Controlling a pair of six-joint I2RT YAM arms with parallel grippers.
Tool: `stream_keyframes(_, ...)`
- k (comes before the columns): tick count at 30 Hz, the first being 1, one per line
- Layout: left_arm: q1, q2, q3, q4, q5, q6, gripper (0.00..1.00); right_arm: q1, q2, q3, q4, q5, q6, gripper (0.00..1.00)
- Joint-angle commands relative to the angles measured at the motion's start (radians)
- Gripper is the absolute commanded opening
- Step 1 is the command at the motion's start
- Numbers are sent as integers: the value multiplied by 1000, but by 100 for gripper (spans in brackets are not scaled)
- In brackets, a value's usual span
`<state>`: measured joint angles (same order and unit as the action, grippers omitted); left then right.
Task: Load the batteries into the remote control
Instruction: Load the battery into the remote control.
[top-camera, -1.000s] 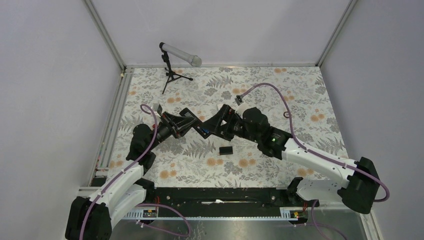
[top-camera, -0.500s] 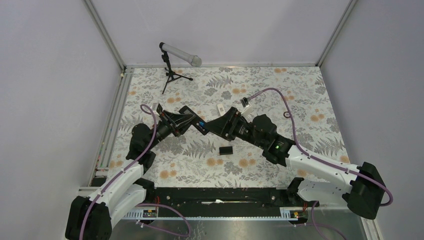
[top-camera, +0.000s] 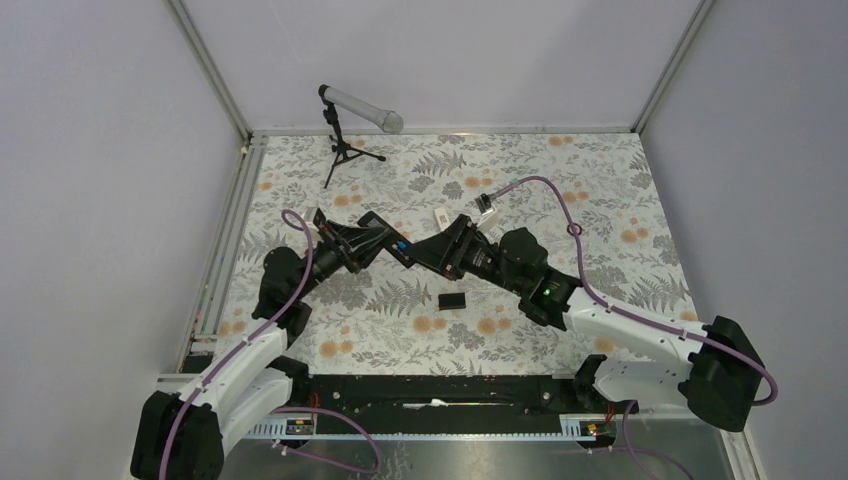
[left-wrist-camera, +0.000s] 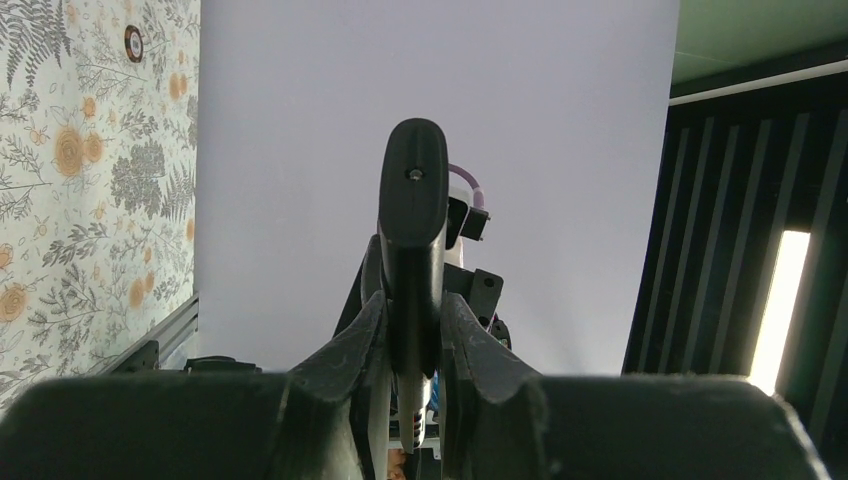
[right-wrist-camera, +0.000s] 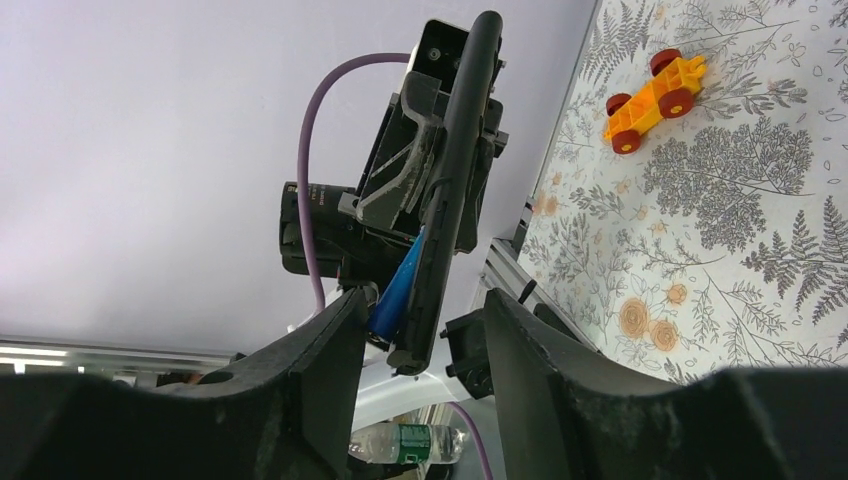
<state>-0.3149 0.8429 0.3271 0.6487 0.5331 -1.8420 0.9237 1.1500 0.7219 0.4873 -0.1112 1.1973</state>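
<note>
Now, L gripper (left-wrist-camera: 413, 325) is clamped on 1 black remote (left-wrist-camera: 412, 190), held edge-on. R gripper (right-wrist-camera: 422, 300) is part open, jaws astride the remote's end, not closed on it. 1 blue battery (right-wrist-camera: 400, 285) sits slanted against the remote. 1 small black cover (top-camera: 453, 300) lies on the table (top-camera: 600, 200), and 1 toy car (right-wrist-camera: 655, 88) is well apart.

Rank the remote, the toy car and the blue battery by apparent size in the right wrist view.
1. Remote.
2. Then toy car, then blue battery: the car lies farther off, but the battery is partly hidden.
</note>
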Motion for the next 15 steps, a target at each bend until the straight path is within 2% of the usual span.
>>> stream_keyframes(1,4,-9,48,74,-26,-41,0,-2,8,33,21,-12,-1,53)
stream_keyframes(8,4,-26,76,69,-8,-30,0,-6,49,58,-27,-25,35,37)
stream_keyframes(15,2,-26,118,66,21,-48,0,-15,81,56,-32,-44,81,30)
